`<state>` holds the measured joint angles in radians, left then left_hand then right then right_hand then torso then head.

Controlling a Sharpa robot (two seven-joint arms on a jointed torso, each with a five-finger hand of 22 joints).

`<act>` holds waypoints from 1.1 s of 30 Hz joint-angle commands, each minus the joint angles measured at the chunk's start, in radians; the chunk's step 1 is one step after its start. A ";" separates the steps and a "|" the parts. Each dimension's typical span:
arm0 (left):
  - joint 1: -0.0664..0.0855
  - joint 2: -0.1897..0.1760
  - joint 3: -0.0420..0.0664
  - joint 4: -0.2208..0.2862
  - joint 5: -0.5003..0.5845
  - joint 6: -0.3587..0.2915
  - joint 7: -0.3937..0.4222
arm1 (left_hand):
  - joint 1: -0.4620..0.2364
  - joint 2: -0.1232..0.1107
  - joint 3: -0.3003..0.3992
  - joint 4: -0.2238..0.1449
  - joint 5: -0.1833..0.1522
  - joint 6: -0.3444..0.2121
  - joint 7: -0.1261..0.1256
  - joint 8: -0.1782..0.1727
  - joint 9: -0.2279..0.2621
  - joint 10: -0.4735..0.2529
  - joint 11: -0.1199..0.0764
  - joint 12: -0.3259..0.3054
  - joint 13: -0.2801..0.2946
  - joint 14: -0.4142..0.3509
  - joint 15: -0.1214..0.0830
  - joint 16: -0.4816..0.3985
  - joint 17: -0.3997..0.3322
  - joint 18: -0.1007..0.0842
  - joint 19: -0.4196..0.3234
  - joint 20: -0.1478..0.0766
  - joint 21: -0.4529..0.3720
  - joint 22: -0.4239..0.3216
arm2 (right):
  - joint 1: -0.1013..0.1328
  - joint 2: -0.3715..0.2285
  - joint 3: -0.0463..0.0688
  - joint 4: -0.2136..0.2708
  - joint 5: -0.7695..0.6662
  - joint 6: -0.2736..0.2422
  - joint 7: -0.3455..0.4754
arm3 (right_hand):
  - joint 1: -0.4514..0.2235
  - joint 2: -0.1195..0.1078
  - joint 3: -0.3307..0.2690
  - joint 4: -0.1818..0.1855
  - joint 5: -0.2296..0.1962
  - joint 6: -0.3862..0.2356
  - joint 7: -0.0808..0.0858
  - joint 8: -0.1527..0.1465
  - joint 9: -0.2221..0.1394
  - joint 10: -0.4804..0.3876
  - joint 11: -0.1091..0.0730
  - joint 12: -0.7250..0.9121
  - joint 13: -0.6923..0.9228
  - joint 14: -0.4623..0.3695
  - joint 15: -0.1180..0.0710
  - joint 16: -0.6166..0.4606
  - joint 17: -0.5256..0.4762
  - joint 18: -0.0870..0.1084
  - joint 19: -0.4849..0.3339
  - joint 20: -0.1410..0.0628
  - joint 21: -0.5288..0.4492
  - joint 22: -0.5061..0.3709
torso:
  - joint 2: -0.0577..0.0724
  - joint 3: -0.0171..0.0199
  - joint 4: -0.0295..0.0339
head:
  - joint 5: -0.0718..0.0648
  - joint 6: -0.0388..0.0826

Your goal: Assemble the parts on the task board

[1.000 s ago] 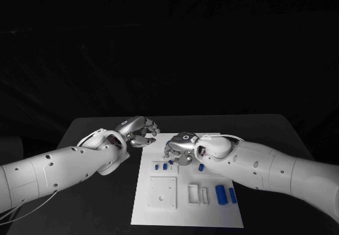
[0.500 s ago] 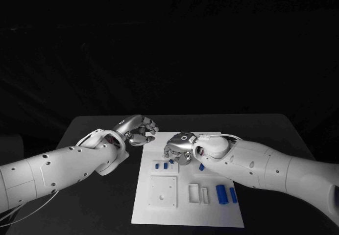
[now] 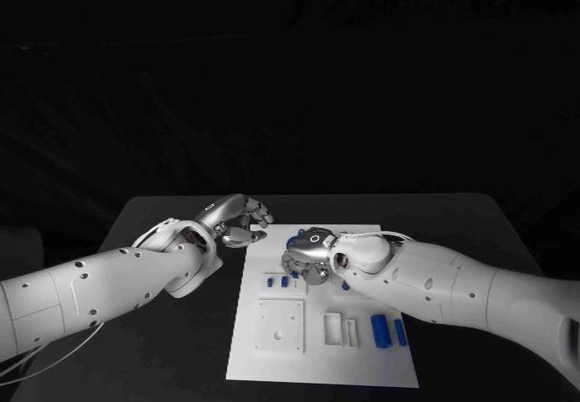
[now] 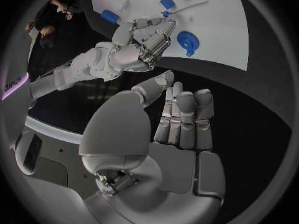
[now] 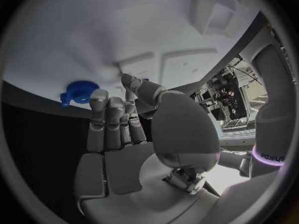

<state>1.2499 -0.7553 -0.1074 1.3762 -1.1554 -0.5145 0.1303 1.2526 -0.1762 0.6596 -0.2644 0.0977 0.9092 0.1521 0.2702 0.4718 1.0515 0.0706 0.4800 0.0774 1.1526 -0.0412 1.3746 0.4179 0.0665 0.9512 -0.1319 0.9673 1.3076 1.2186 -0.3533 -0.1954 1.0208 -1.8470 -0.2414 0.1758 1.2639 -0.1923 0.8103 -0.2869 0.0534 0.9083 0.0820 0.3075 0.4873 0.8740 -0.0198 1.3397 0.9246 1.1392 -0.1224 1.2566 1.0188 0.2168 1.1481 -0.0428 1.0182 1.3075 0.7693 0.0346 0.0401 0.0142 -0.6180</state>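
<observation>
From the head view, the white board (image 3: 324,322) lies flat in the middle of the black table (image 3: 157,335), a thin, stiff plate with raised blocks and shallow slots moulded into it. Small blue parts (image 3: 378,332) stand or lie along its near right side, and more sit up by the far left corner. The right hand (image 3: 307,256) hangs low over those far pieces, fingers bent downward; whether it grips anything I cannot tell from here. The left hand (image 3: 233,223) hovers just off the board's far left edge, fingers curled in, nothing visible in them.

In the left wrist view, the left hand (image 4: 177,119) shows its fingers together and folded over an empty palm. Beyond it the right hand (image 4: 140,47) reaches down with its fingertips (image 4: 163,29) at the board, near a round blue piece (image 4: 187,41) with a toothed edge.

In the right wrist view, the right hand (image 5: 124,134) has its fingers bent side by side, holding nothing that I can see. The round blue piece (image 5: 79,92) lies flat on the board just beyond the fingertips (image 5: 98,98).

These parts look like hard, light plastic, smooth and likely to skid or tip under a nudge. I would pinch the round one across its rim, and the long ones by their sides.
</observation>
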 commanded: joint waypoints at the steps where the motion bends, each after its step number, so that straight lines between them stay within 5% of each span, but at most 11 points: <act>1: 0.001 0.002 0.001 0.002 0.009 -0.011 0.011 | 0.005 -0.002 0.005 0.000 0.003 -0.004 0.005 0.004 -0.001 0.008 0.002 0.002 0.001 0.004 0.001 -0.005 -0.001 0.050 0.002 -0.005 -0.004 0.003 | -0.002 0.002 -0.001 -0.001 -0.016 -0.004 0.011 | 0.004 -0.003 0.008 -0.001 -0.004 0.004 -0.003 0.005 0.001 -0.002 -0.003 -0.003 0.001 -0.002 -0.002 0.006 0.001 0.045 -0.007 0.000 0.004 0.020 | 0.000 0.0001 -0.0008 | 0.001 -0.001; 33: 0.001 0.002 0.001 0.001 0.012 -0.003 0.008 | 0.004 -0.001 0.005 0.003 -0.001 -0.011 0.007 0.002 -0.003 0.006 0.003 -0.001 0.000 0.007 0.001 -0.006 -0.001 0.050 0.004 -0.005 -0.004 0.003 | -0.007 0.004 -0.008 -0.004 -0.012 0.021 0.001 | -0.037 0.009 -0.026 -0.003 -0.004 0.055 0.025 0.034 0.016 -0.006 0.020 0.006 0.008 -0.007 0.017 0.016 0.009 0.045 -0.010 -0.004 0.020 0.020 | -0.001 0.0003 -0.0037 | -0.001 -0.006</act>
<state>1.2499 -0.7542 -0.1073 1.3750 -1.1497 -0.5142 0.1313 1.2526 -0.1762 0.6596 -0.2644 0.0977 0.9062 0.1522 0.2702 0.4699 1.0540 0.0731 0.4800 0.0773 1.1526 -0.0411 1.3746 0.4180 0.0662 0.9549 -0.1320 0.9673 1.3074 1.2124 -0.3493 -0.2029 1.0168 -1.8483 -0.2323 0.1784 1.2344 -0.1840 0.7906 -0.2922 0.0535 0.9399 0.0885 0.3360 0.5026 0.8669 -0.0052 1.3387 0.9317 1.1343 -0.1104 1.2662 1.0265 0.2178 1.1429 -0.0448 1.0339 1.3073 0.7684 0.0345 0.0365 0.0137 -0.6235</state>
